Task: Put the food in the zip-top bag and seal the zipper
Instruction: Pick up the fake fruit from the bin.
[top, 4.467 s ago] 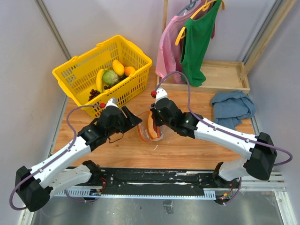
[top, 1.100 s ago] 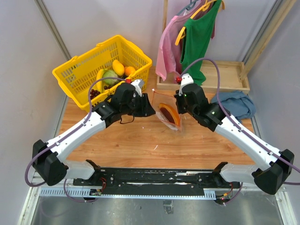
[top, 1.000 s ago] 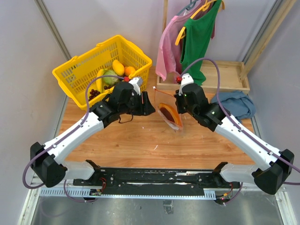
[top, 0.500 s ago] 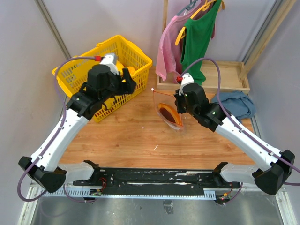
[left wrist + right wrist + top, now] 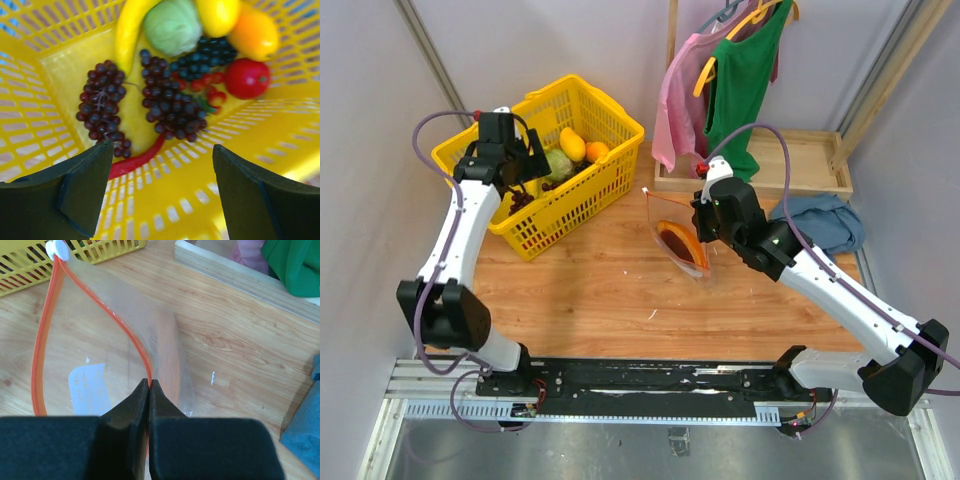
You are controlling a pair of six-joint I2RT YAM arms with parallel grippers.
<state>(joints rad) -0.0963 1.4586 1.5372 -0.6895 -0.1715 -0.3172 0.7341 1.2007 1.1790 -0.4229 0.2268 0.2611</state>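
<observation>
While the right gripper (image 5: 149, 385) pinches the open bag (image 5: 95, 340), one orange piece (image 5: 167, 355) inside, the left gripper (image 5: 162, 150) gapes over basket (image 5: 570, 200) grapes (image 5: 102, 110), upper left; sealing remains.

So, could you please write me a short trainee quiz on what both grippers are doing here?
1. True or false: the left gripper hovers open over the yellow basket.
2. The right gripper pinches: A) a spoon, B) the zipper of the zip-top bag, C) a cup.
3. Fill in: the bag's mouth is ____.
Key: 1 true; 2 B; 3 open.
</observation>
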